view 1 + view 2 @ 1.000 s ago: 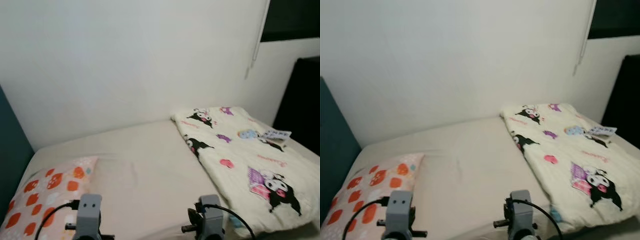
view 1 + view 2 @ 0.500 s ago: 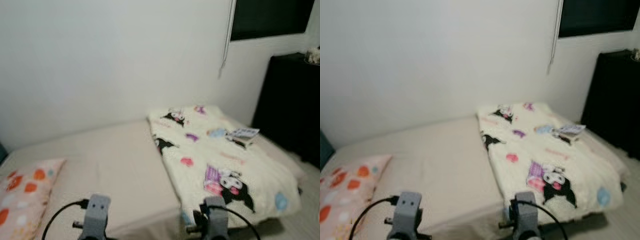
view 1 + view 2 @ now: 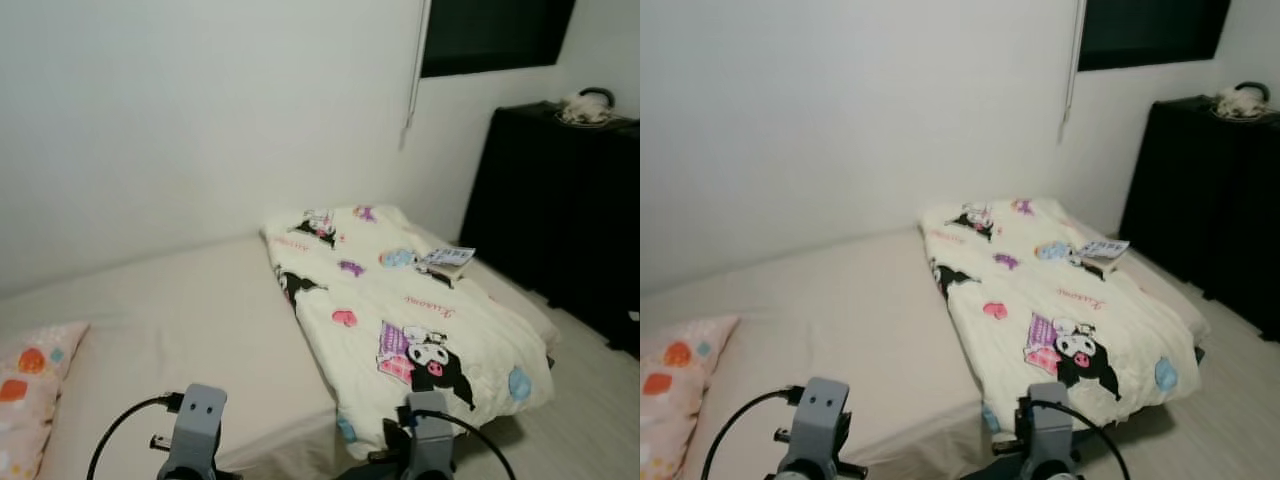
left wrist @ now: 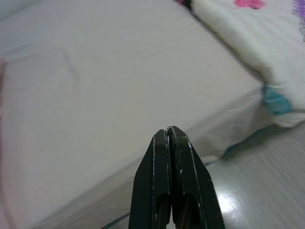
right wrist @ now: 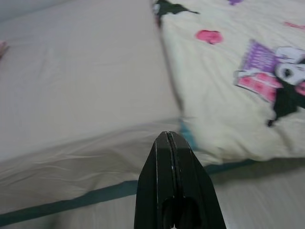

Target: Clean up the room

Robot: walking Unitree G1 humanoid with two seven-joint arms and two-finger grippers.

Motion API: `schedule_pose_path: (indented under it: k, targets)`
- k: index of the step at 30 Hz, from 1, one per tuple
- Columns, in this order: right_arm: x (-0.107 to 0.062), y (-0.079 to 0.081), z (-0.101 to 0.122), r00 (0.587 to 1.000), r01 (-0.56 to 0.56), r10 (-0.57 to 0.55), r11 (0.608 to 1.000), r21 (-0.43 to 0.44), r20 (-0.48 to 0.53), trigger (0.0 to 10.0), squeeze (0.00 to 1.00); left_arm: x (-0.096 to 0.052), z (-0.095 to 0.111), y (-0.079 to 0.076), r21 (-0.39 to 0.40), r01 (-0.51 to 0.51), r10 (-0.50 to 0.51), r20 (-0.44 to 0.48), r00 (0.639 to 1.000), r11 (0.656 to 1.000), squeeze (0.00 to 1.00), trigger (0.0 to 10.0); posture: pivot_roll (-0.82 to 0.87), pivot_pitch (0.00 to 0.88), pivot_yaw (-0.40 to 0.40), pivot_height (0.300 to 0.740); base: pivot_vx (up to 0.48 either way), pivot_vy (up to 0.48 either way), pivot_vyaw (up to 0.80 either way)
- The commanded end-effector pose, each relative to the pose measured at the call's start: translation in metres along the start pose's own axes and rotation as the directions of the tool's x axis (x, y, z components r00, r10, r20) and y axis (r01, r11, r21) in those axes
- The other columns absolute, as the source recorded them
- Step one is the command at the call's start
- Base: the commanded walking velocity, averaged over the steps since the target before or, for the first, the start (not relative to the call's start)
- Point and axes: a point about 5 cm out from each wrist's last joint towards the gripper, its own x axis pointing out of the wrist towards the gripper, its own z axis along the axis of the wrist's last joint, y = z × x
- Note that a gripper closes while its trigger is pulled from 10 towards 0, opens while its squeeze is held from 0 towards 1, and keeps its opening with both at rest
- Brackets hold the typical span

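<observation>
The two head views look forward and down from above the near edge of the bed point(image 3: 200, 320), and both take in the cartoon-print blanket point(image 3: 400, 310), the white wall point(image 3: 200, 120) and the black cabinet point(image 3: 1210, 200), one offset slightly sideways from the other. Each wrist view looks along its own tool, the left tool point(image 4: 170, 138) and the right tool point(image 5: 168, 140), from close and low over the bed's near edge. The wrist views share the sheet, the blanket's corner and the floor point(image 5: 267, 195) with the head views.

Bed point(image 3: 180, 320) along the back wall point(image 3: 200, 120), pillow point(image 3: 25, 395) at its left end, blanket point(image 3: 400, 310) spread over its right half, booklet point(image 3: 445, 260) lying on the blanket's far right part, cabinet point(image 3: 560, 210) standing right of the bed, window point(image 3: 495, 35) above the bed's right end, floor point(image 3: 590, 410) before the cabinet.
</observation>
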Motion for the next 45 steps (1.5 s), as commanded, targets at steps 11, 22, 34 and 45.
schedule_pose_path:
  k: [11,22,34,45]
  targets:
    - [-0.0008,-0.0024,-0.0025,1.000,-0.003,0.003,0.999,-0.045,-0.007,10.0,0.00,-0.0052,-0.0138,0.0011,-0.035,-0.007,0.006,-0.040,0.999,0.999,0.00,10.0,-0.04,0.085,0.020,0.740,0.000,0.000,0.00]
    - [0.0018,-0.0028,-0.0008,1.000,0.001,-0.001,0.998,-0.070,-0.006,10.0,0.00,-0.0068,-0.0121,-0.0007,-0.040,-0.010,0.009,-0.031,0.999,0.999,0.00,10.0,-0.04,0.089,0.017,0.740,0.000,0.000,0.48]
    - [0.0022,-0.0043,0.0009,1.000,0.005,-0.005,0.997,-0.071,0.000,10.0,0.00,-0.0044,-0.0093,-0.0028,-0.057,-0.003,0.002,-0.021,1.000,0.998,0.00,10.0,-0.04,0.096,0.018,0.740,0.000,0.000,0.80]
    - [0.0019,-0.0057,0.0018,1.000,0.007,-0.006,0.998,-0.070,0.003,10.0,0.00,-0.0049,-0.0092,-0.0037,-0.061,-0.003,0.002,-0.019,1.000,0.998,0.00,10.0,-0.04,0.092,0.016,0.740,0.000,0.000,0.80]
